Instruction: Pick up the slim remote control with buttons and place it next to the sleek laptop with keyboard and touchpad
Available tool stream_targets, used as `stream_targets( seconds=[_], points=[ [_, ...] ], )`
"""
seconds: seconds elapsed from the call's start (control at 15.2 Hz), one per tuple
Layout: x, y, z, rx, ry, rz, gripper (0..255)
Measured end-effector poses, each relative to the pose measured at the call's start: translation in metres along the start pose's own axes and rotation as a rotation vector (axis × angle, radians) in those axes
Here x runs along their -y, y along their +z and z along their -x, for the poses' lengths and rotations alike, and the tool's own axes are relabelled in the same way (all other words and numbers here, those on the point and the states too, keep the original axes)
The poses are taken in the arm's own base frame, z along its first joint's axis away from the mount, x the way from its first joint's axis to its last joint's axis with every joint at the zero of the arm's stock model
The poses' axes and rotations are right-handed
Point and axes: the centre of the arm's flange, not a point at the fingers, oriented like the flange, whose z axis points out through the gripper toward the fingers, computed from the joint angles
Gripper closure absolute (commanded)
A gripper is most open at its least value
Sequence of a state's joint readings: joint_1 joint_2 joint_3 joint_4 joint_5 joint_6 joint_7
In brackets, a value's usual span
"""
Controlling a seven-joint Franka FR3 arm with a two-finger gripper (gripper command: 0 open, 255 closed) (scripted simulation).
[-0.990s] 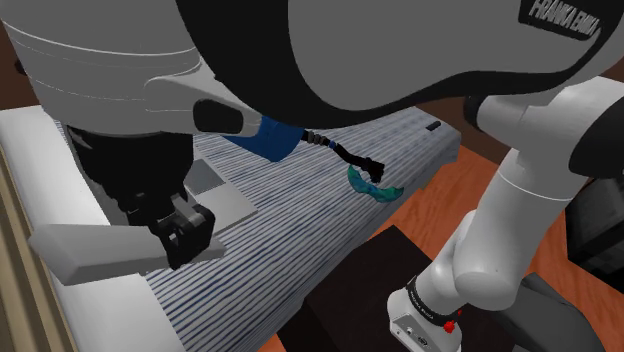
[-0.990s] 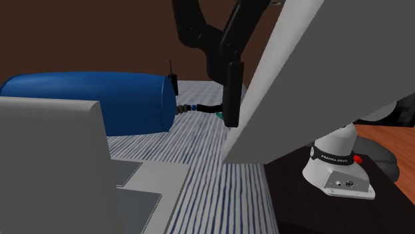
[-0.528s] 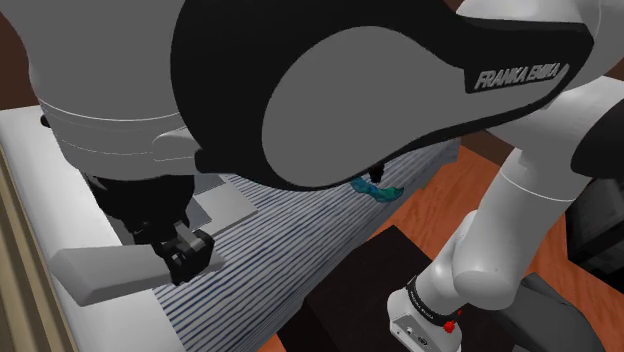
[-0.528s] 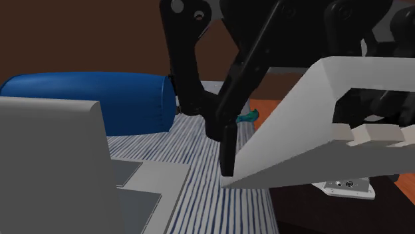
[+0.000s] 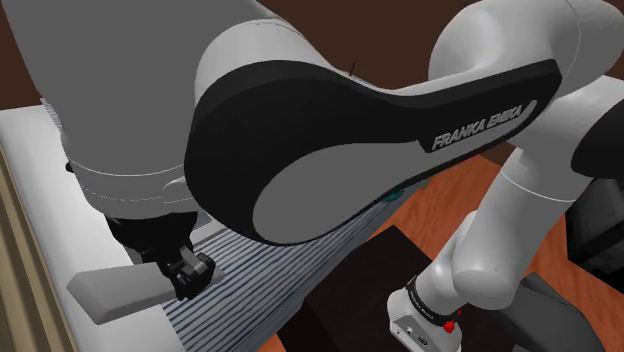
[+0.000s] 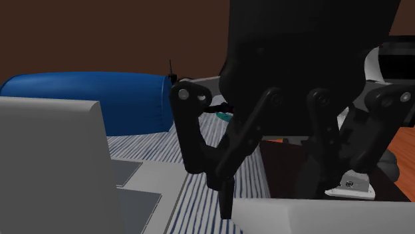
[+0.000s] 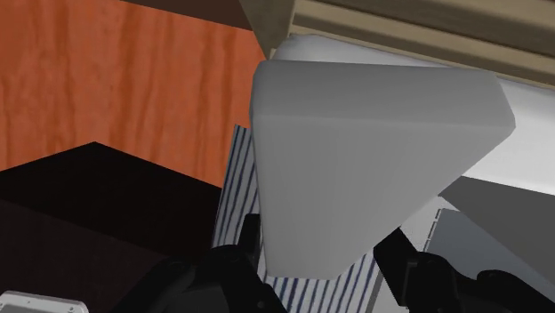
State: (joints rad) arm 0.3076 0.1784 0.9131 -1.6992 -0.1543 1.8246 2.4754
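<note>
Remote (image 7: pixel 356 160) in the gripper (image 5: pixel 190 272)
The gripper is clamped on the grey remote over the striped cover (image 6: pixel 199 211), near the laptop (image 6: pixel 53 153).

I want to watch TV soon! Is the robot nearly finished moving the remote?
The pick-up looks done: the hand is shut on the plain grey remote. Right now it holds the remote low over the striped cover, close to the grey laptop. What is left is to set the remote down beside the laptop and let go.
</note>
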Motion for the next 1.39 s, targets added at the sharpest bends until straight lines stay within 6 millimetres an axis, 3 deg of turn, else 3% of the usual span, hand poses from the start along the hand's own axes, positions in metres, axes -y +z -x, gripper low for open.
stream_targets(
  seconds=[1.39],
  points=[
    [-0.002,0.110,0.001,0.005,-0.001,-0.005,255]
  ],
)
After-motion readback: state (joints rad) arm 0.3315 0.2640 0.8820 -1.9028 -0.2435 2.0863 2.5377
